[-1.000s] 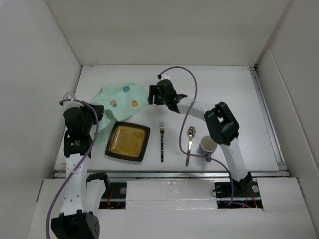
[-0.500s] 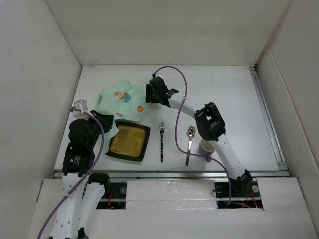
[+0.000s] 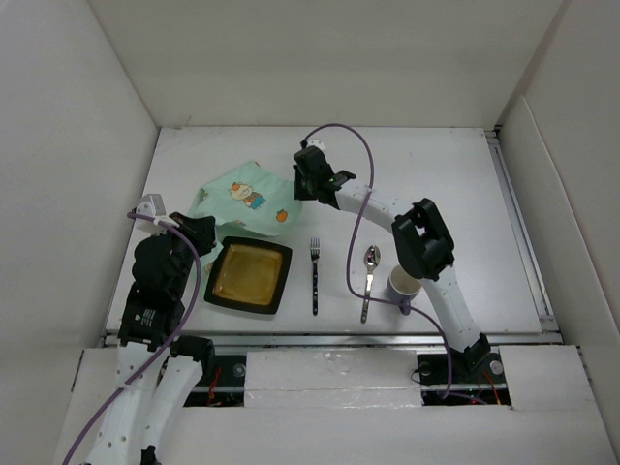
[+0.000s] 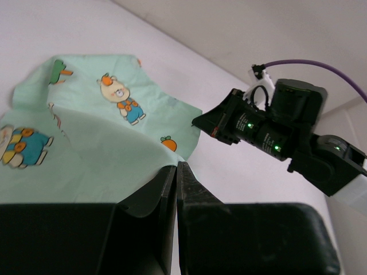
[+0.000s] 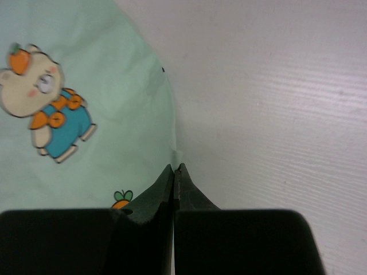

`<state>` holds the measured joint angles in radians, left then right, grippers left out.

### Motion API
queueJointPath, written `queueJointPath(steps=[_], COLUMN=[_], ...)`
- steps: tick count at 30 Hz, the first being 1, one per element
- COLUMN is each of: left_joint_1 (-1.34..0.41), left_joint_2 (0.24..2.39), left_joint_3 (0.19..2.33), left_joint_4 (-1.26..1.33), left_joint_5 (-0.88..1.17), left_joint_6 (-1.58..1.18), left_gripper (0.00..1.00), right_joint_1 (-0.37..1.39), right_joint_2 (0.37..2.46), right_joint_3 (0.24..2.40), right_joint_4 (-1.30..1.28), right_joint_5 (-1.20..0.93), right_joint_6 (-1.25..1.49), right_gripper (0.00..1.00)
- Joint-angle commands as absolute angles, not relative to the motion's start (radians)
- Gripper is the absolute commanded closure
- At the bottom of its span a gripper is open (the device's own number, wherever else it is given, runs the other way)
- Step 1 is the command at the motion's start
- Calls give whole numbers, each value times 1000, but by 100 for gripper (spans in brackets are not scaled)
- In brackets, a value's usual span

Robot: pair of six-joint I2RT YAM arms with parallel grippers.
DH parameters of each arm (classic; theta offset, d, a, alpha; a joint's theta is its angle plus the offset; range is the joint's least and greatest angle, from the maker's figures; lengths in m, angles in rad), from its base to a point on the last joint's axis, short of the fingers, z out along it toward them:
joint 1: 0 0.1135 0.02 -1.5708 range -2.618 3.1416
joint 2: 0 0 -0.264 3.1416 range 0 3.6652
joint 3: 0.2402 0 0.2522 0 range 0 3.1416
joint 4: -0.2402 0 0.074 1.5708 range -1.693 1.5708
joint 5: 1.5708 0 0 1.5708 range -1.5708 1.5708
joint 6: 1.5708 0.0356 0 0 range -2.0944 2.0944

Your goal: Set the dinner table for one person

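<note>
The mint-green cartoon-print cloth [image 3: 242,199] lies partly spread at the back left of the white dinner table [image 3: 436,184]. My left gripper [image 3: 201,232] is shut on the cloth's near-left corner; in the left wrist view the cloth [image 4: 103,149] drapes over the shut left gripper [image 4: 176,166]. My right gripper [image 3: 298,194] is shut on the cloth's right edge; in the right wrist view a small tab of cloth [image 5: 86,114] sticks out past the tips of the right gripper [image 5: 174,167]. A dark square plate [image 3: 250,274] sits near the front.
A fork [image 3: 315,276] and a spoon [image 3: 369,276] lie right of the plate, and a mug stands right of the spoon. A silver rail [image 3: 518,232] runs along the table's right edge. White walls enclose the table.
The right gripper has shut on the cloth's right edge. The left arm moved slightly up and toward the near right, and the cloth is now held between the two grippers.
</note>
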<state>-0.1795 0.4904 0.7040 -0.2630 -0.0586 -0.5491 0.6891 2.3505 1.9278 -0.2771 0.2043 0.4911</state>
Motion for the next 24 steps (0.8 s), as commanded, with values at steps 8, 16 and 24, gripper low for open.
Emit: queueJointPath(steps=[8,16,24], left_joint_1=[-183,-150,-138], left_joint_2=[788,1026,1221], left_joint_3=[974,1190,1265], left_joint_4=[187,216,252], left_joint_5=[-5,123,156], left_joint_6=[-686,-672,-673], left_gripper=[100,100,100], right_joint_1=[566,515,391], right_joint_2=[1712,1330,1393], right_joint_3=[1895,1651,1687], right_joint_4=[-129,-144,-224], right_joint_5=[273,328,221], right_joint_6=[319,245,250], right_gripper=[100,100,100])
